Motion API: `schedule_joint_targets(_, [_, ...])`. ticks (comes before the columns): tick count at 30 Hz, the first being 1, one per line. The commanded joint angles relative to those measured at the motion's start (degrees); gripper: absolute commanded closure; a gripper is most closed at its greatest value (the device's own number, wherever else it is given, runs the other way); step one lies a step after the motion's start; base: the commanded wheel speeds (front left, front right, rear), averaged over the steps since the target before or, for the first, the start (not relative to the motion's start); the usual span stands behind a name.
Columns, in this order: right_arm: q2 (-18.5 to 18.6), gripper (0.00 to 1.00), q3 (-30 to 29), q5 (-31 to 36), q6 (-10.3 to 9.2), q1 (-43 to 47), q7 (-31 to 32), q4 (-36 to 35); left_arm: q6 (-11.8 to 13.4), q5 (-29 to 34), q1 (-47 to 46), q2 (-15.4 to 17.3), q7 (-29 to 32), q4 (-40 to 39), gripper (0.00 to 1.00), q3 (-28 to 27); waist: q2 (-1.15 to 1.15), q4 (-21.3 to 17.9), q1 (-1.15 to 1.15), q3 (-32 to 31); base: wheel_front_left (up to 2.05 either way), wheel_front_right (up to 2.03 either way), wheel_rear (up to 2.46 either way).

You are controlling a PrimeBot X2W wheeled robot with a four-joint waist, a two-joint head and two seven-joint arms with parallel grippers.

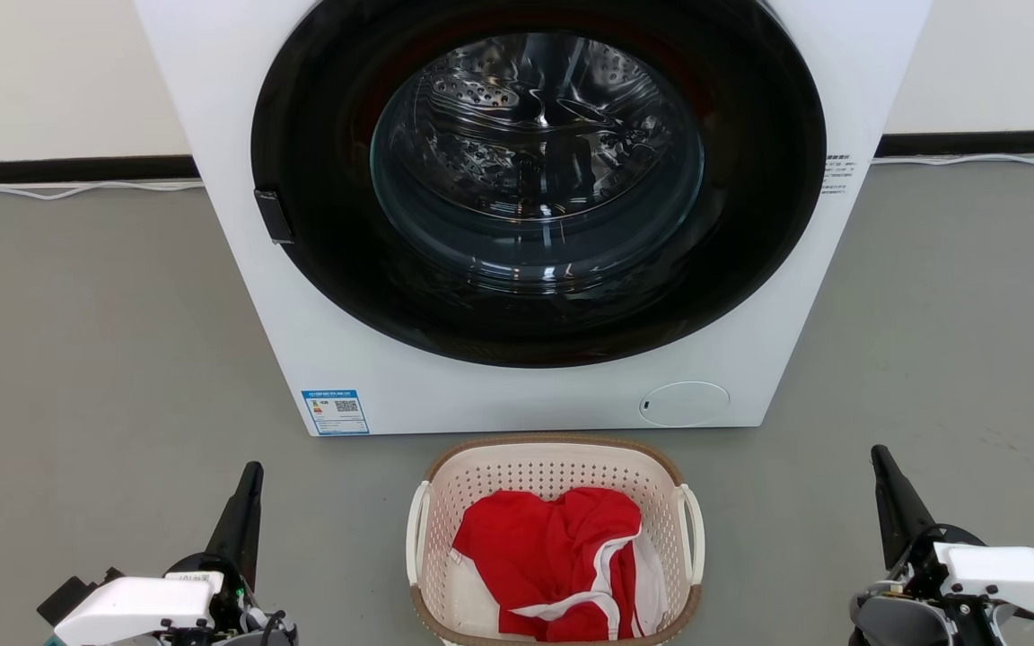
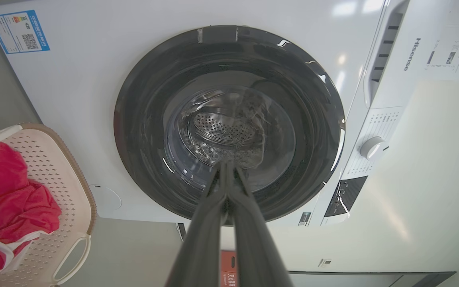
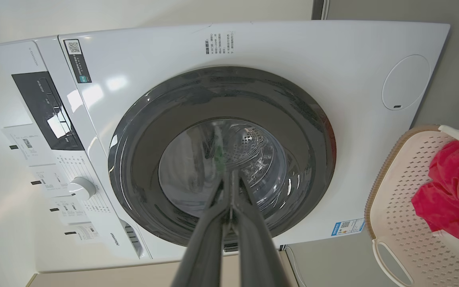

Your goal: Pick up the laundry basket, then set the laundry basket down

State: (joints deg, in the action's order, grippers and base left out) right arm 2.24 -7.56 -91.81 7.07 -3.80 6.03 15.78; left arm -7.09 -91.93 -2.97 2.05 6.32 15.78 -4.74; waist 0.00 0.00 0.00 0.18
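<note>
The laundry basket [image 1: 553, 467], cream-white and perforated with a brown rim and white loop handles, stands on the grey floor in front of the washer, holding a red and white garment [image 1: 553, 556]. It also appears at the left edge of the left wrist view as the laundry basket [image 2: 60, 175] and at the right edge of the right wrist view as the laundry basket [image 3: 401, 207]. My left gripper [image 1: 251, 471] is shut, well left of the basket. My right gripper [image 1: 878, 453] is shut, well right of it. Both hold nothing and point toward the washer.
A white front-loading washer [image 1: 777, 323] with a dark round door [image 1: 535, 179] stands right behind the basket. Grey floor [image 1: 77, 359] stretches on both sides. White cables [image 1: 50, 190] run along the wall base.
</note>
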Motion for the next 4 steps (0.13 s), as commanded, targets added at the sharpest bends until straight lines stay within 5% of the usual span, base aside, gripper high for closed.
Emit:
schedule_joint_targets(1, [0.6,1.00,1.1,-0.4,0.42,-2.4,0.4,-1.8,-0.4,-0.2,-3.2,0.8,0.2,-1.7,1.00,-1.8,0.00,0.0,0.00,0.0,0.00,0.00,0.00])
schedule_joint_targets(4, [0.6,1.00,1.1,-0.4,0.42,-2.4,0.4,-1.8,-0.4,-0.2,-3.2,0.8,0.2,-1.7,1.00,-1.8,0.00,0.0,0.00,0.0,0.00,0.00,0.00])
